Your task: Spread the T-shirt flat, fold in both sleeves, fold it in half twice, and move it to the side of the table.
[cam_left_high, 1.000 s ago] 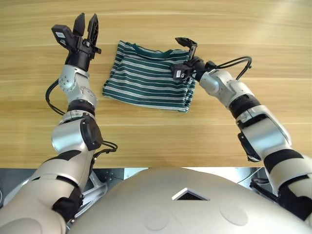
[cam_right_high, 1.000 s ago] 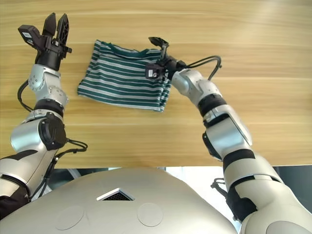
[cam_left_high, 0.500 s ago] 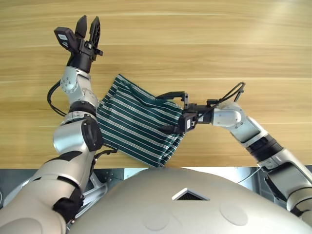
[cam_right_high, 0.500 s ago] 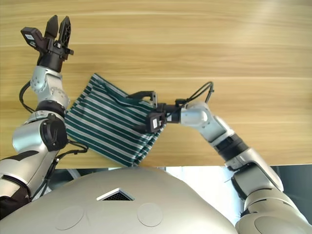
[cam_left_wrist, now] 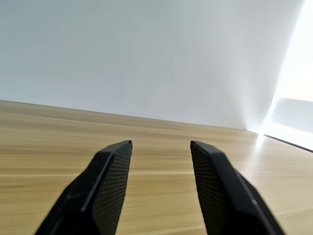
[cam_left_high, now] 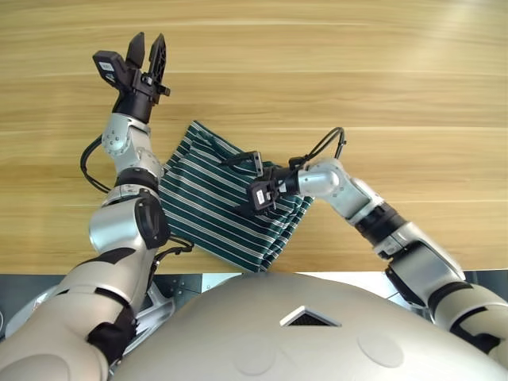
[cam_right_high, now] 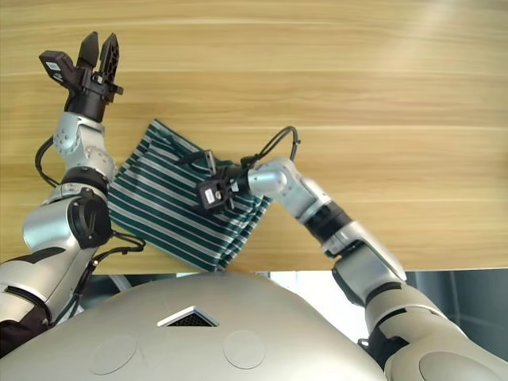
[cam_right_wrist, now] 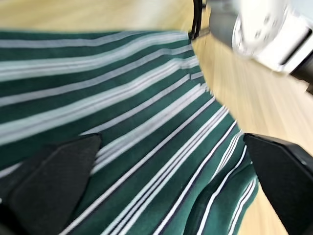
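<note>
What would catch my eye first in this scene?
A folded green-striped T-shirt lies at the near edge of the wooden table, towards the robot's left. The right gripper sits over it, fingers spread wide. The left gripper is held out farther along the table, fingers slightly apart.

- T-shirt: soft, matt knit cloth, lightly rumpled.
- Wood-grain table: smooth top with a faint sheen.
- Jaws of the left gripper: black, matt, finely cross-hatched faces.
</note>
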